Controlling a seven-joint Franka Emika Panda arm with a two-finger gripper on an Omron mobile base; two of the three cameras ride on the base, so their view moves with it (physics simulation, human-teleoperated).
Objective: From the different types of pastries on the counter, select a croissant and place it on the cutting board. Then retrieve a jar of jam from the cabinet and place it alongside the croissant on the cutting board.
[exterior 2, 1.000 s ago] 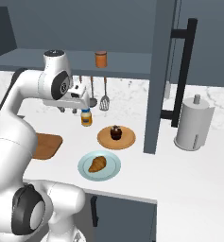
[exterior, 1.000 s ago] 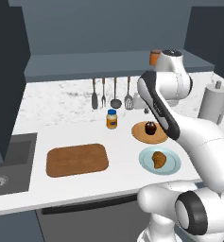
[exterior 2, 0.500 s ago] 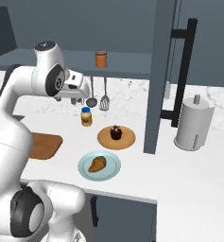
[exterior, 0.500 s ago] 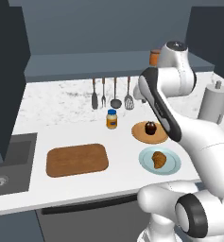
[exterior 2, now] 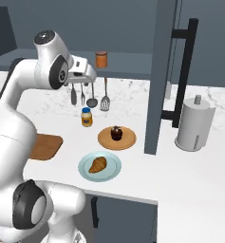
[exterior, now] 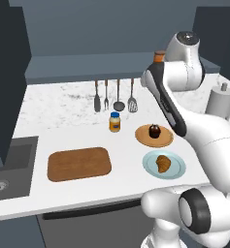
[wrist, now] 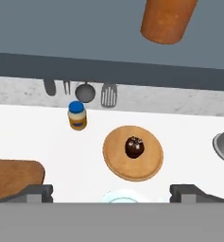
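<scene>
A: Where do the cameras sit relative to the round tan plate [exterior: 154, 136]?

B: Two base cameras stand behind the arm, left and right, looking forward and down across the tabletop [exterior: 77, 121]. The hand camera looks steeply down from nearer, above the plate.

A: What do they share?

B: All three show that plate, the muffin [wrist: 134, 147] and the yellow jar [exterior 2: 87, 116].
</scene>
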